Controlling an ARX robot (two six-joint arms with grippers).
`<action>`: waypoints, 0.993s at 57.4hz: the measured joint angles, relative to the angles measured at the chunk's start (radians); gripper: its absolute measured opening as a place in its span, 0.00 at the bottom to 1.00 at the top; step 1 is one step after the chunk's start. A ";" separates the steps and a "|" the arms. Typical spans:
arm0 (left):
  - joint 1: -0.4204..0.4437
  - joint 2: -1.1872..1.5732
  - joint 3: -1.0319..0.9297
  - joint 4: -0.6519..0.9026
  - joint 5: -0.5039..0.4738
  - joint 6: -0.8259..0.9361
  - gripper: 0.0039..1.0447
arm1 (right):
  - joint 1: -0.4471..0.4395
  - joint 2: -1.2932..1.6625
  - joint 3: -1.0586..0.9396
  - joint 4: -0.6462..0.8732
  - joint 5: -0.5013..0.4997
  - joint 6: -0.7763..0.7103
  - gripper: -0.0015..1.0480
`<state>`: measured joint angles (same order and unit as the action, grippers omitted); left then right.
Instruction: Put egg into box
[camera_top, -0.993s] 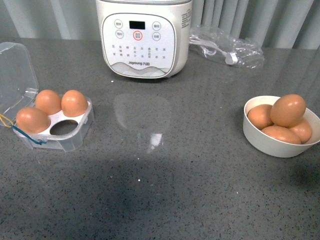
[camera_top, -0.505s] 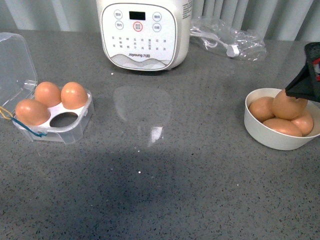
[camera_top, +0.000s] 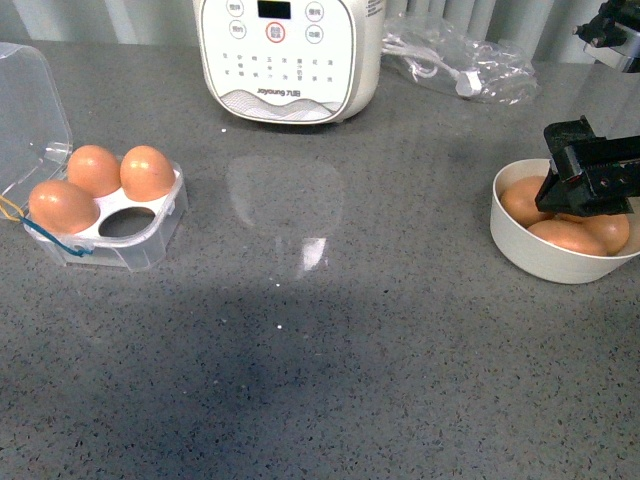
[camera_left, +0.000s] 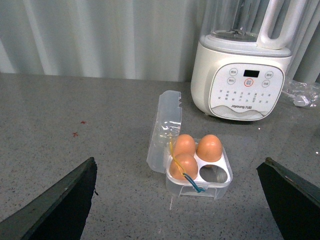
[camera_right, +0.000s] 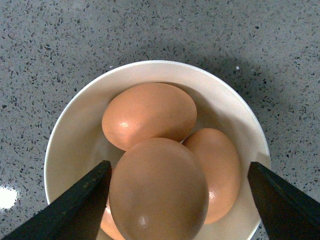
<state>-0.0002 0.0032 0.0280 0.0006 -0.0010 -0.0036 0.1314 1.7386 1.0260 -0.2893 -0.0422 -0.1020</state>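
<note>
**Grey stone counter (camera_top: 350, 350): right gripper (camera_right: 178, 163) spread over the egg (camera_right: 159, 192)**

Speckled grey stone runs under both my arms. My right gripper hangs directly above the white bowl (camera_right: 65, 135). Its fingers (camera_right: 75, 205) are spread wide to either side of the egg, which is the topmost of the pile. Whether they touch the shell I cannot tell. Other eggs (camera_right: 150, 115) lie beneath it in the bowl.

My left gripper (camera_left: 178, 160) is likewise spread wide and holds nothing. The box (camera_left: 200, 187) sits on the counter ahead of it, between the lines of its two fingers, with the clear lid (camera_left: 167, 130) swung up. Three eggs (camera_left: 209, 148) fill three hollows, and the fourth hollow (camera_left: 216, 173) is bare. A white appliance (camera_left: 242, 80) stands beyond the box, farther from that gripper.
</note>
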 joint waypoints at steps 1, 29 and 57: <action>0.000 0.000 0.000 0.000 0.000 0.000 0.94 | 0.000 0.000 0.000 -0.001 -0.001 0.000 0.74; 0.000 0.000 0.000 0.000 0.000 0.000 0.94 | 0.044 -0.140 0.001 -0.010 -0.051 -0.071 0.41; 0.000 0.000 0.000 0.000 0.000 0.000 0.94 | 0.270 0.040 0.177 -0.037 -0.345 -0.336 0.41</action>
<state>-0.0002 0.0032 0.0284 0.0006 -0.0010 -0.0036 0.4015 1.7790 1.2026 -0.3264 -0.3870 -0.4385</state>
